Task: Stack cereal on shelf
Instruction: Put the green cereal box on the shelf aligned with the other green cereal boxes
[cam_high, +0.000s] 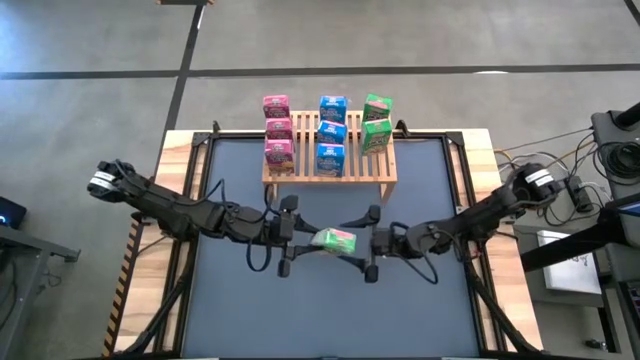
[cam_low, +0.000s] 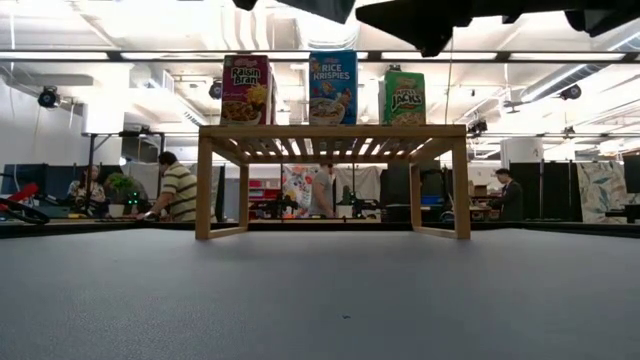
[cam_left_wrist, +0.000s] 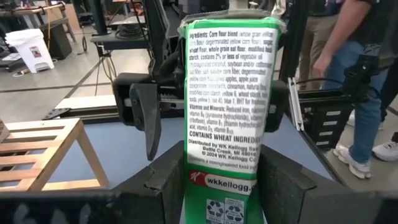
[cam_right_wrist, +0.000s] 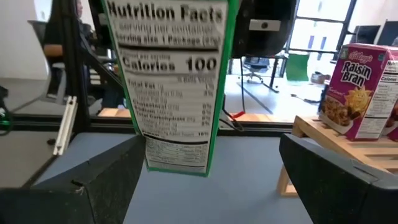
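The green cereal box (cam_left_wrist: 227, 112), its lower end hidden, is clamped by the left tool (cam_left_wrist: 217, 186), right tool (cam_right_wrist: 211, 180) released.

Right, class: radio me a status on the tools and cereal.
Left tool grips green cardboard cereal box mid-table. Right tool open beside it. Light wooden slatted rack unobstructed.

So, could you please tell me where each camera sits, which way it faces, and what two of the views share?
High view: overhead, looking straight down; both arms meet at the green cereal box.
Low view: table height, facing the shelf; arms only at top.
Left wrist view: on the left arm; left gripper holds the green cereal box.
Right wrist view: on the right arm; right gripper open around it.
Shared: both wrist views show that box.
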